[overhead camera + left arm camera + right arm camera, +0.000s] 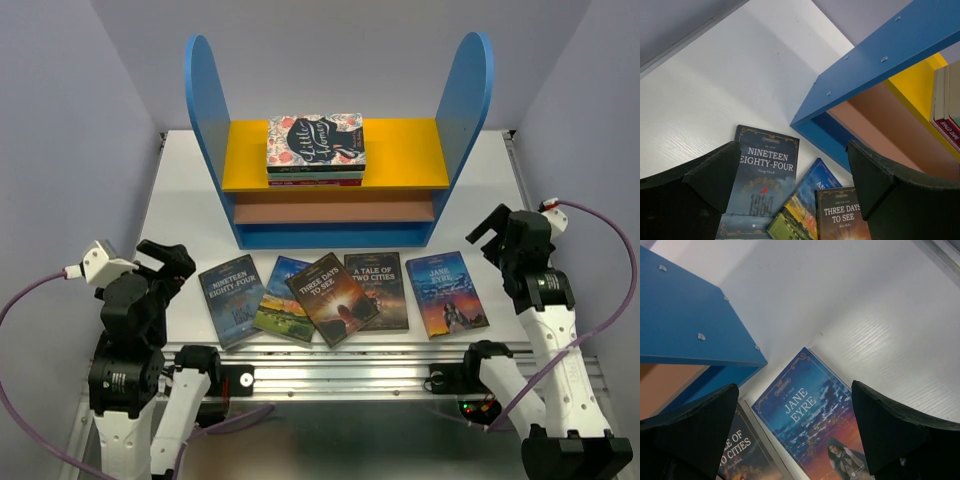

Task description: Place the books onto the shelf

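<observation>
White tabletop [180, 200] is carrying a small shelf [460, 110] toward its far side. The shelf is standing upright, with two tall rounded blue side panels, a yellow upper board, a pinkish-brown lower board and a blue base. A floral book [315, 138] is lying flat on top of a short stack [315, 176] in the middle of the yellow board.

Five thin books [446, 293] are lying face up in a loose row on the tabletop, just in front of the shelf's base. From left to right they are reading Nineteen Eighty-Four, a landscape cover with its title mostly hidden, Three Days to See, A Tale of Two Cities and Jane Eyre. Three Days to See is lying tilted, overlapping its neighbours on both sides. Jane Eyre is sitting slightly apart at the right end.

Left gripper [170, 262] is hovering just left of Nineteen Eighty-Four, jaws spread wide, grasping nothing. Right gripper [490, 232] is hovering to the right of Jane Eyre, jaws likewise spread wide and grasping nothing.
</observation>
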`<state>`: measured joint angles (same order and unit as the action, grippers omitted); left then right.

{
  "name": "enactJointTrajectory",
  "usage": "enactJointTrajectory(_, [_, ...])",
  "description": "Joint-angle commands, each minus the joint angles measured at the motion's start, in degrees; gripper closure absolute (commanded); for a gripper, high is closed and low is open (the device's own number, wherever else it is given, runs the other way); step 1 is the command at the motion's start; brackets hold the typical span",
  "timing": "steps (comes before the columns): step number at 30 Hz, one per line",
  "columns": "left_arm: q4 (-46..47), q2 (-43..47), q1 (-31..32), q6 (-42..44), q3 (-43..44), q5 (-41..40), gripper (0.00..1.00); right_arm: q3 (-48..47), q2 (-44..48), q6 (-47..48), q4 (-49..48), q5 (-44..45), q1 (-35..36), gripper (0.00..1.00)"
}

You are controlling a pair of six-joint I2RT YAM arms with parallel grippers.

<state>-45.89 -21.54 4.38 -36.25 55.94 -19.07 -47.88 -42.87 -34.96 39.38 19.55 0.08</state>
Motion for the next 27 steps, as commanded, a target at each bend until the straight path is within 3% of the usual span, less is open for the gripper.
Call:
enactJointTrajectory(1, [0.1, 0.4, -0.4, 1.3, 2.0, 0.6, 0.01, -2.6, 2.4, 1.7, 0.3, -3.4, -0.1, 0.0])
enactJointTrajectory(7, [4.0, -1.8, -0.4, 0.7, -4.9, 13.0, 0.01, -3.1, 4.0, 1.3, 4.0, -4.0, -0.1, 0.0])
enactJointTrajectory(10, [6.4, -2.0, -0.4, 0.3, -8.5, 18.4, 0.01, -3.0, 4.5, 2.3, 4.6, -8.5, -0.1, 0.0])
enactJointTrajectory(15, [13.3, -1.5, -0.4, -3.0, -20.8, 34.4, 0.01, 2.3, 6.7, 3.9, 3.8, -24.4, -0.1, 0.0])
enactJointTrajectory(17, [19.1, 0.7, -0.3, -6.4, -27.7, 41.0, 0.01, 6.7, 10.0, 6.4, -0.5, -35.6, -0.1, 0.0])
enactJointTrajectory(20, [20.0, 4.1, 0.1, -8.4, -31.6, 40.7, 0.01, 10.7, 15.2, 5.3, -6.4, -40.9, -0.1, 0.0])
enactJointTrajectory(24, [21.5, 5.5, 1.1, -11.7, -35.4, 40.8, 0.01, 15.9, 9.4, 4.8, -10.3, -47.7, 0.4, 0.0])
enactJointTrajectory(27, [21.9, 4.5, 2.6, -12.6, -36.7, 39.7, 0.01, 16.8, 7.4, 4.0, -14.1, -45.3, 5.8, 0.0])
